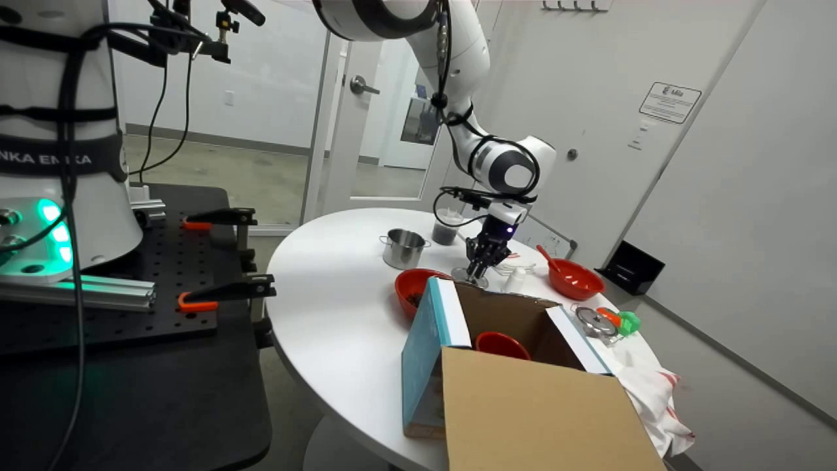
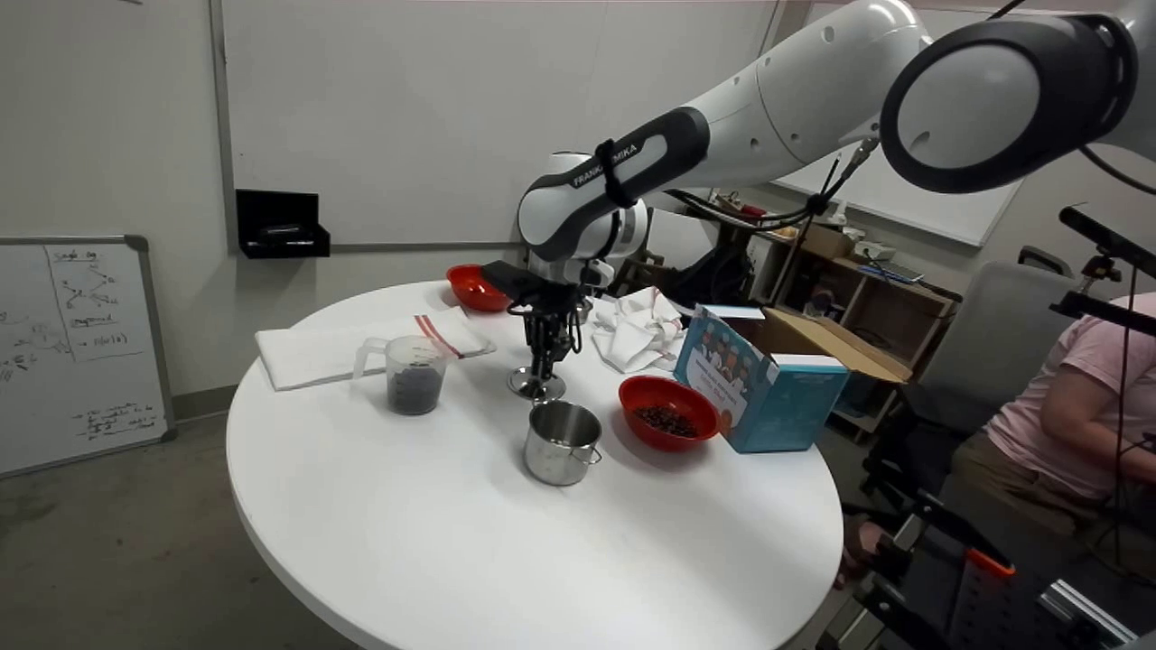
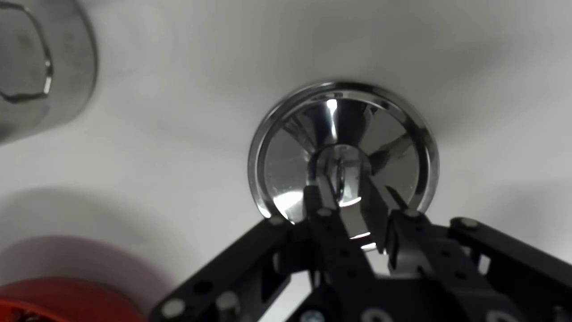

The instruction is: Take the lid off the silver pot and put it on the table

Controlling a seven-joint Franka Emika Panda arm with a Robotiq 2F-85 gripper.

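Observation:
The silver lid [image 3: 286,165] is beneath my gripper, at or just above the white table [image 2: 379,524]. It also shows in both exterior views [image 1: 460,275] [image 2: 521,385]. My gripper [image 3: 343,188] points down, its fingers drawn close together on both sides of the lid's small handle, partly hiding it; it shows in both exterior views [image 1: 476,277] [image 2: 540,370]. It is partly open and opening around the handle. The silver pot [image 2: 555,459] stands upright and uncovered beside the lid, its open inside visible; it also shows in an exterior view [image 1: 404,252] and partly in the wrist view [image 3: 73,62].
A red bowl [image 2: 646,429] of dark pieces stands near the pot, beside the open cardboard box [image 2: 786,406]. A clear measuring cup [image 2: 417,384], a folded towel [image 2: 316,352], a crumpled cloth [image 2: 646,325] and another red bowl [image 2: 474,289] are also on the table.

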